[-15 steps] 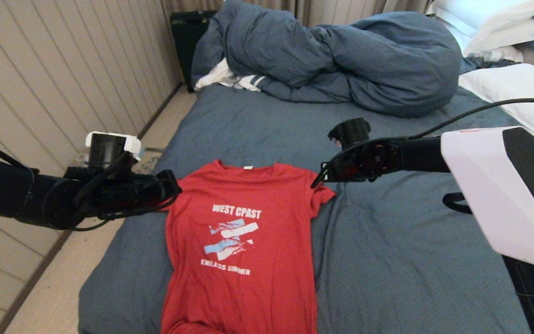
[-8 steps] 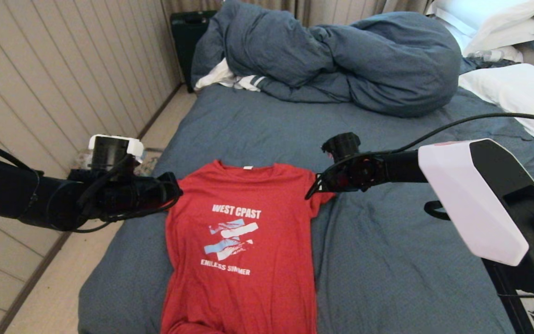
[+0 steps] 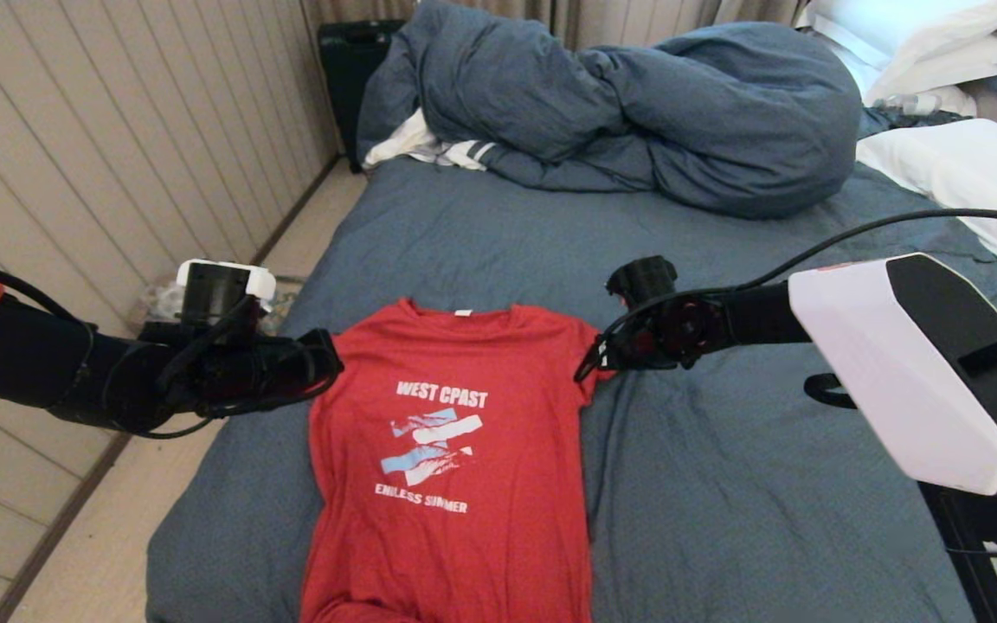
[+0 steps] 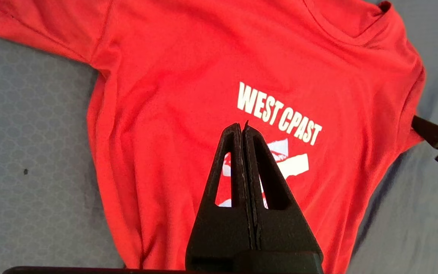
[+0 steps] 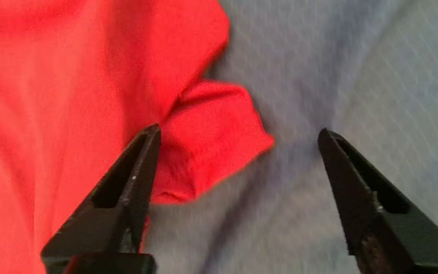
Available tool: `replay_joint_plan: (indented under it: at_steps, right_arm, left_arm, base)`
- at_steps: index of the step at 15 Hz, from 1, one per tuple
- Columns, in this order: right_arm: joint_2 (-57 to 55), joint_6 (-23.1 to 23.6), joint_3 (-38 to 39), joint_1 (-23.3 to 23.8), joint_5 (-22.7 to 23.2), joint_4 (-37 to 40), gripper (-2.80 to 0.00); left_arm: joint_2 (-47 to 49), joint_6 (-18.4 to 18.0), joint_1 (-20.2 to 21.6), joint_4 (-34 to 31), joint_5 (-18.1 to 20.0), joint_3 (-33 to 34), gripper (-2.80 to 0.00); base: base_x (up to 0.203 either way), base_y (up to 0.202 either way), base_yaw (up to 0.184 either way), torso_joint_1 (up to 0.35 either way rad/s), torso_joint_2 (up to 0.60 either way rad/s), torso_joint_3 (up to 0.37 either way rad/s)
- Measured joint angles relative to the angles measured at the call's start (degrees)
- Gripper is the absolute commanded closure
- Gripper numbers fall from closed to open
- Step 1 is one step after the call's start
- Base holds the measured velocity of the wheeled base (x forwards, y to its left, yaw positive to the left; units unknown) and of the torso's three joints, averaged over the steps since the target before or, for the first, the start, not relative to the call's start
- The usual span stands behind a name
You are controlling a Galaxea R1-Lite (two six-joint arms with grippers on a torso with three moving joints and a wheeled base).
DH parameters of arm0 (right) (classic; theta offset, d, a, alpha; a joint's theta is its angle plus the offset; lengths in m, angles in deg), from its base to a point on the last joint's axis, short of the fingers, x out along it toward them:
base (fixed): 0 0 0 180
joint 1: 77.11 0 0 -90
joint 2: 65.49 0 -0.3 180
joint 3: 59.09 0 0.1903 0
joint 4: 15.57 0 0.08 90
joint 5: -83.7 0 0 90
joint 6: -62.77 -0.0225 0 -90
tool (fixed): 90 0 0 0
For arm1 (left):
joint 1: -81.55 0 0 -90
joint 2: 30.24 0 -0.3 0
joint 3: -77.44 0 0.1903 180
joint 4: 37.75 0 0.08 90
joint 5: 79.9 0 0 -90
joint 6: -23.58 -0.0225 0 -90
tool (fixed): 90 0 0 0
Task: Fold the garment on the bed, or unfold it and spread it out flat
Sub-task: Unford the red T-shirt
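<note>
Red garment point(image 3: 451, 450) printed "WEST CPAST", left pincer point(image 4: 243, 127) pressed together, right pincer point(image 5: 238, 133) spread over its sleeve.

Non-task items, all placed off the panelled wall point(image 3: 118, 130): a black case point(image 3: 351, 65) stands on the floor at the wall's far end, and beige curtains point(image 3: 568, 13) hang just beyond it. A white striped cloth point(image 3: 429, 147) lies a bit out from the wall near the case. Low against the wall's base sits some clear crumpled plastic point(image 3: 161, 298); can't tell what it is.
</note>
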Motion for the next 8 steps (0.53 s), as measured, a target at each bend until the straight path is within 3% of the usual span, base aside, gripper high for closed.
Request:
replay_joint_plan:
  at_steps: [8]
  right_arm:
    - [2.4,-0.1,5.0,0.1,-0.4,-4.0,-2.80]
  left_arm:
    - [0.5,0.1,-0.1,0.0,0.0,0.1,0.00]
  base:
    - [0.000,0.000,0.000,0.000,0.00,0.000]
